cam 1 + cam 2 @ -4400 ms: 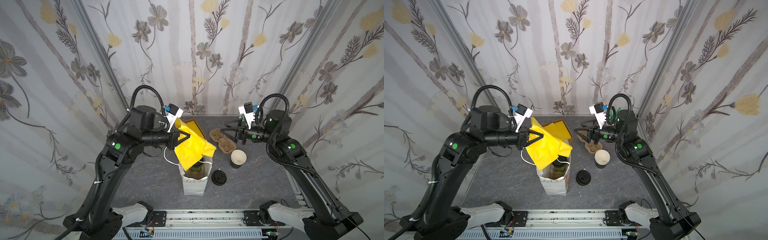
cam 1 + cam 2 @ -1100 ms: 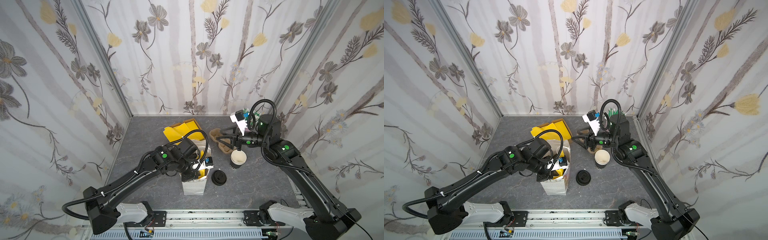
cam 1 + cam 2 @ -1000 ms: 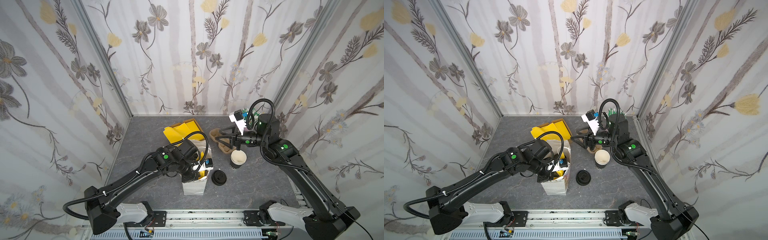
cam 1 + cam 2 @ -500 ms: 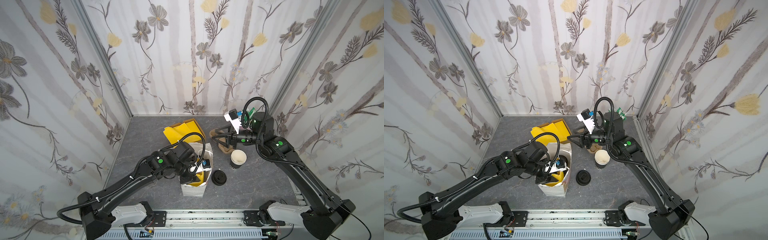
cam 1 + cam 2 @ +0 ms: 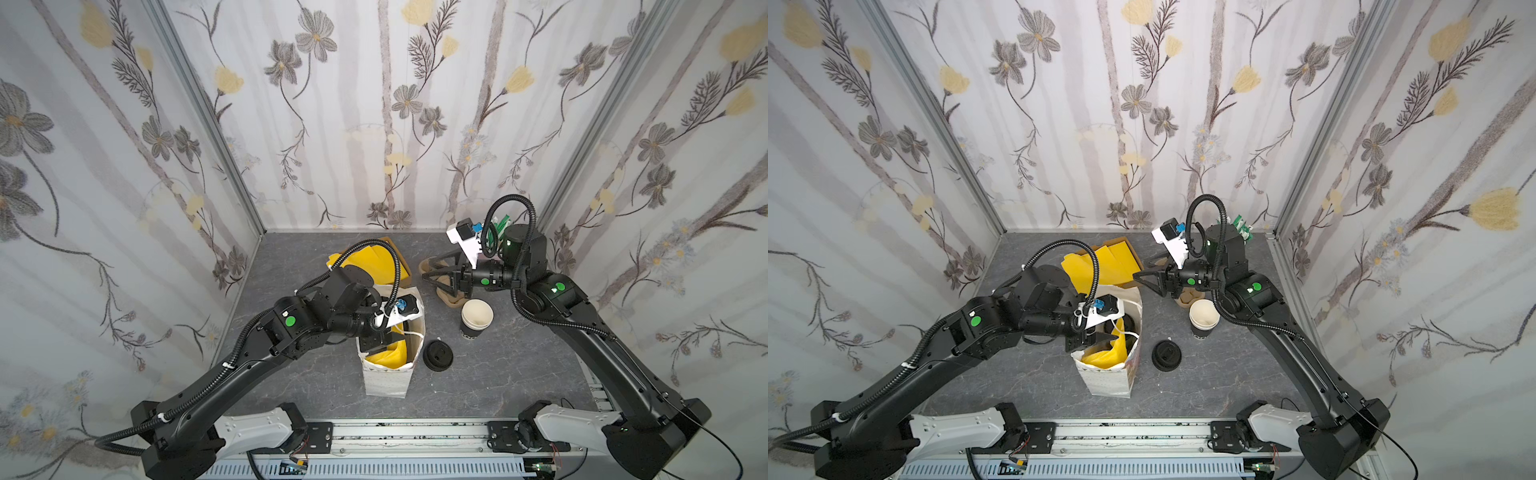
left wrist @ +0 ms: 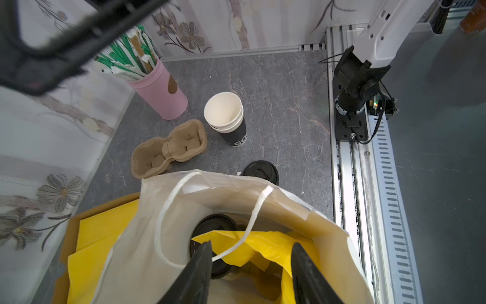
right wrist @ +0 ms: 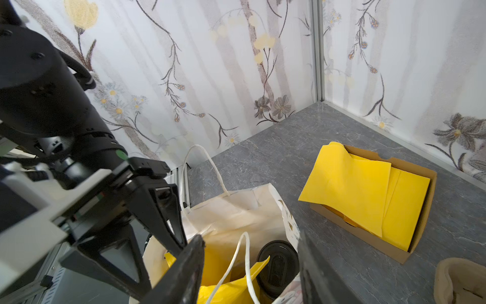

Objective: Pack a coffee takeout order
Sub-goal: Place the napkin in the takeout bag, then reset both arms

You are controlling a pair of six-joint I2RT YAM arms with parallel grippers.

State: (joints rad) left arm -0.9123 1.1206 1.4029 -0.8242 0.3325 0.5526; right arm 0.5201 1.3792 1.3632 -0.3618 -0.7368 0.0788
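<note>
Plainly, in both top views, the left claw (image 5: 1096, 338) gapes empty at a white paper bag (image 5: 386, 382); the right claw (image 5: 432, 276) hangs parted over a pulp cup carrier (image 5: 448, 297). Left wrist: crumpled yellow napkin (image 6: 263, 247) beside the cup's round black lid (image 6: 210, 226) inside the bag, under a cord handle (image 6: 253, 210). Right wrist: spare yellow sheets (image 7: 349, 189) fill a cardboard box (image 7: 418, 223) beyond.

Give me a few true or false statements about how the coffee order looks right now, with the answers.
1. The yellow napkin lies inside the paper bag. True.
2. The left tool is shut on the napkin. False: its jaws stand open over the bag's mouth, gripping nothing.
3. The loose black lid caps the stacked cups. False: it lies on the table beside the bag, and the cups stand uncovered.
4. A lidded cup stands in the bag. True.
5. The right tool grips the pulp cup carrier. False: it is open and empty.
</note>
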